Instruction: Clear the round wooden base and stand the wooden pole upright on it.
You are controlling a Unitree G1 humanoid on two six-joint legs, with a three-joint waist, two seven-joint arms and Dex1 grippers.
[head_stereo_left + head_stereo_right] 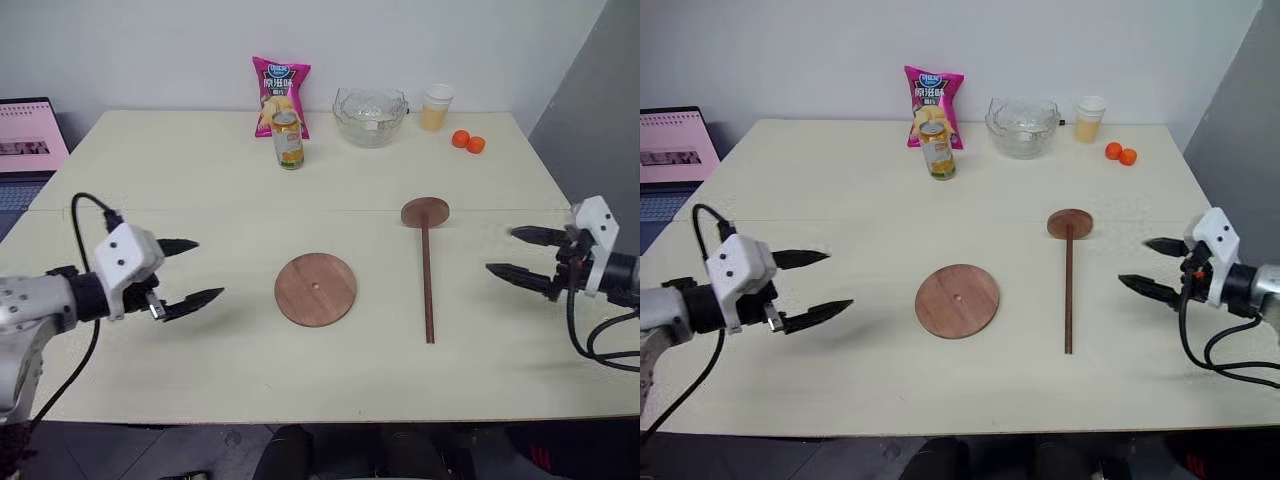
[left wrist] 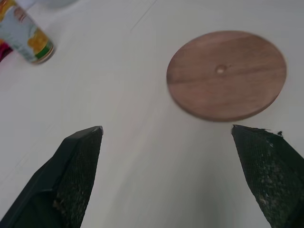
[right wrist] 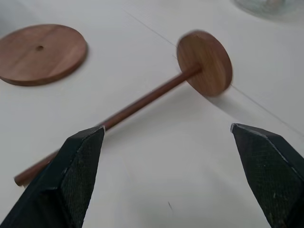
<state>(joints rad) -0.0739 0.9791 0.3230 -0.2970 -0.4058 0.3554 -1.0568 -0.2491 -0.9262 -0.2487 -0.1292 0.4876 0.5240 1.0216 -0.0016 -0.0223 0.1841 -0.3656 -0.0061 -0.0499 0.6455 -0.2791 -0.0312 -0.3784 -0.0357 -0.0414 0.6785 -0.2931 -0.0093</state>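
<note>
Both tools [image 1: 196, 270] [image 1: 524, 254] agape, empty; wooden pole [image 1: 427, 282] flat, disc end twd far edge.

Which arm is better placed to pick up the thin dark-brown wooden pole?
The right. The thin dark-brown wooden pole lies on the right gripper side, its open fingers aimed at it. The left gripper faces the flat round wooden base.

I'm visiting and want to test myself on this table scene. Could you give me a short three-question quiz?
1. True or false: the thin dark-brown wooden pole stands upright.
2. What lies on the flat round reddish-brown wooden base? A) a can B) nothing C) oranges
3. Fill in: both the left gripper and the right gripper are ____.

Key: 1 false, it lies flat on the table; 2 B; 3 open.
</note>
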